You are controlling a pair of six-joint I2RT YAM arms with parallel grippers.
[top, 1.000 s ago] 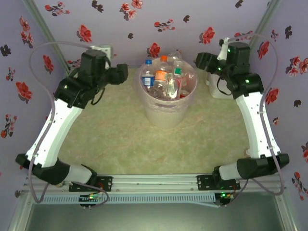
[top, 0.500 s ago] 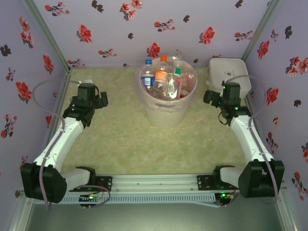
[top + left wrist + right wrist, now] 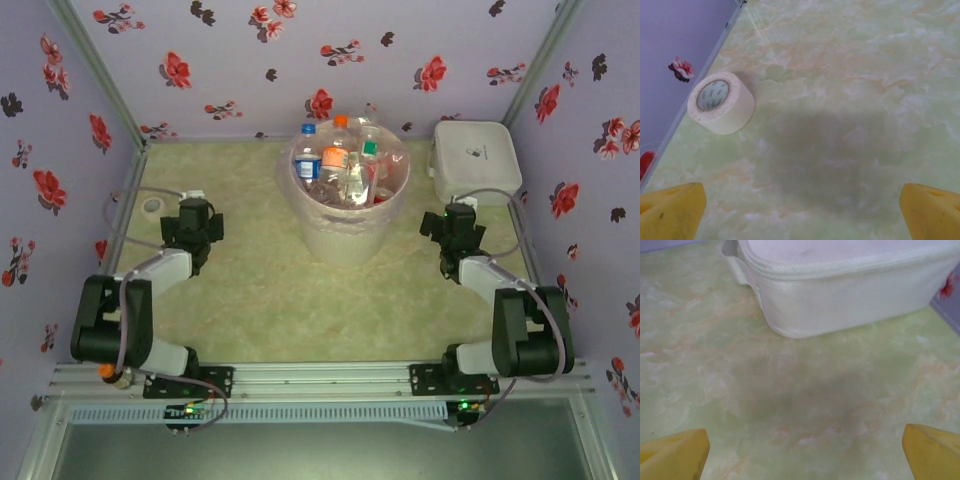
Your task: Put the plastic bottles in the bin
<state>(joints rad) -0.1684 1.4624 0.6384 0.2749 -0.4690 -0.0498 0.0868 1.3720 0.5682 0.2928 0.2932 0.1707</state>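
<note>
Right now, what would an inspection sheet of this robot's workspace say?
Surface: green marbled table, shadowed under each wrist.
Job's things: bottles piled in the bin.
Clutter: tape roll by the left wall; white box at back right.
Grippers: left gripper and right gripper open, empty, over the table.
Cables: grey cables loop at each arm.
Surroundings: lilac flowered walls.

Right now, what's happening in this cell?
The plastic bottles sit piled in the bin at the back of the table. Both arms are folded low at their sides. The left end effector is open over bare table near a tape roll; the right end effector is open and empty near the white box. Task looks done.
</note>
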